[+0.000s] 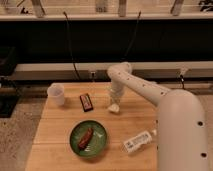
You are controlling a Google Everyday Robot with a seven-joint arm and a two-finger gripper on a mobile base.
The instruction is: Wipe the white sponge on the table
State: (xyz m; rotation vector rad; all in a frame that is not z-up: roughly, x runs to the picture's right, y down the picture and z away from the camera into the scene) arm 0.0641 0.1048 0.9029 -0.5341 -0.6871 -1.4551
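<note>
Wooden desk seen from above and in front. White arm reaching in from the right, gripper pointing down near the desk's rear centre, closed on the white sponge, pressed against the desk surface. Left of the sponge: dark snack bar, white cup. Nearer the front: green plate bearing a brown item, white labelled bottle lying on its side.

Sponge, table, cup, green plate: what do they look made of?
The white sponge, under the gripper at the table's far middle: soft foam, matte cream, irregular chunk. The table: wood, butcher-block plank strips, satin light brown. The cup: likely plastic, smooth white, slightly translucent. The green plate: plastic or glazed ceramic, uniform glossy green; can't settle which.
</note>
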